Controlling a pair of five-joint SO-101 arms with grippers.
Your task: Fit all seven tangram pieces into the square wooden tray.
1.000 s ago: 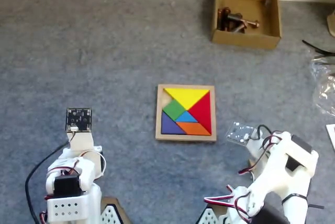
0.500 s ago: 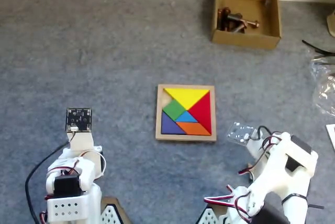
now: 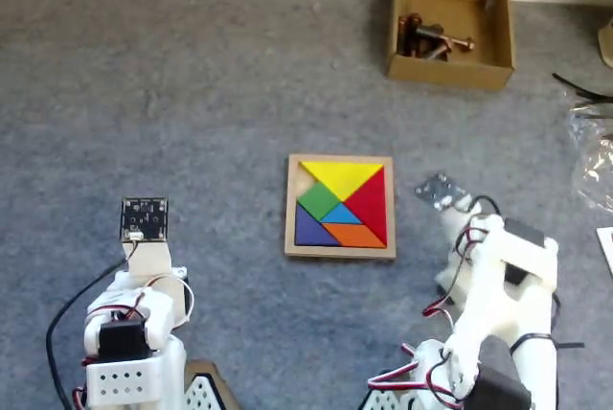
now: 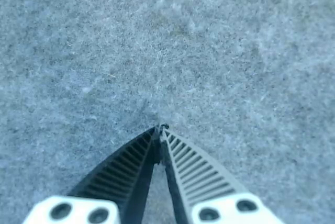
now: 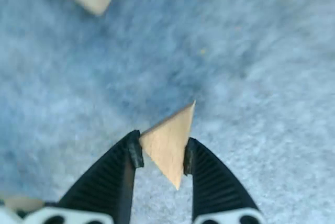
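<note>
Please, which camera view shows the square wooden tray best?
The high view: the whole tray is seen from above, coloured pieces inside. The right wrist view catches one corner of it, beyond the wooden triangle in the right hand. The left wrist view faces grey carpet past the left hand.

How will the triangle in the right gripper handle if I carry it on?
The triangle looks like a flat, solid wooden piece, so it is probably stiff and light. The right gripper seems to pinch one corner against an edge, so the piece may pivot or squeeze out if bumped. Its bare face looks smooth and may be a little slippery.
</note>
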